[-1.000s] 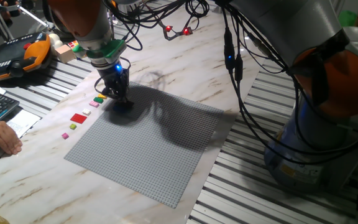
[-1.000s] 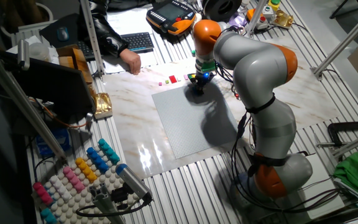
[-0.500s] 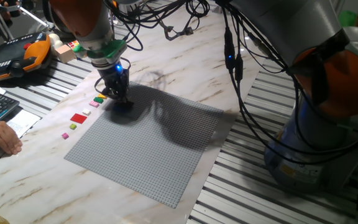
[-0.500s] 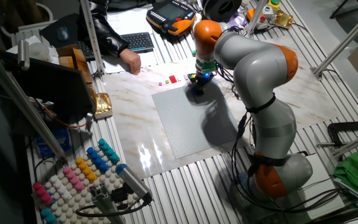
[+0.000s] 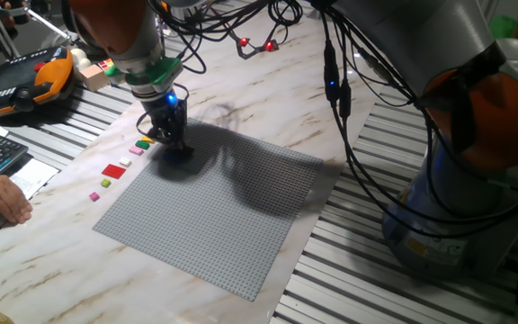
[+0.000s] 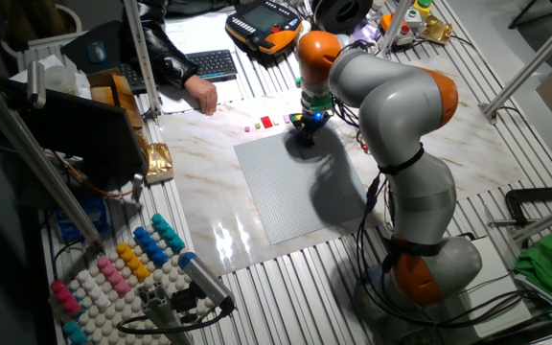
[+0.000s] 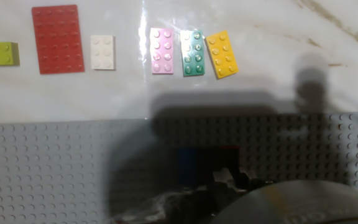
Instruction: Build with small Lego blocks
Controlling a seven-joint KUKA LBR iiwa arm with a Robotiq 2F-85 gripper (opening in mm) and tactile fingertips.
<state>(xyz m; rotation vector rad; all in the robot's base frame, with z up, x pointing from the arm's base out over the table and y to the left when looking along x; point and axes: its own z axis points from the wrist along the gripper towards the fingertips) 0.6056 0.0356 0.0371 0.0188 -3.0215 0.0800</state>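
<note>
Nothing has shifted: the claw [image 5: 174, 144] stays low on the baseplate [image 5: 214, 211], its grip unreadable.

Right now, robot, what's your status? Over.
Gripper down on baseplate corner, jaws hidden. Loose blocks in a row beside plate. Nothing blocking.

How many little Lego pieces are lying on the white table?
7 in a row: small pink, lime square, big red plate, white, pink, green, yellow. The hand view may miss others.
</note>
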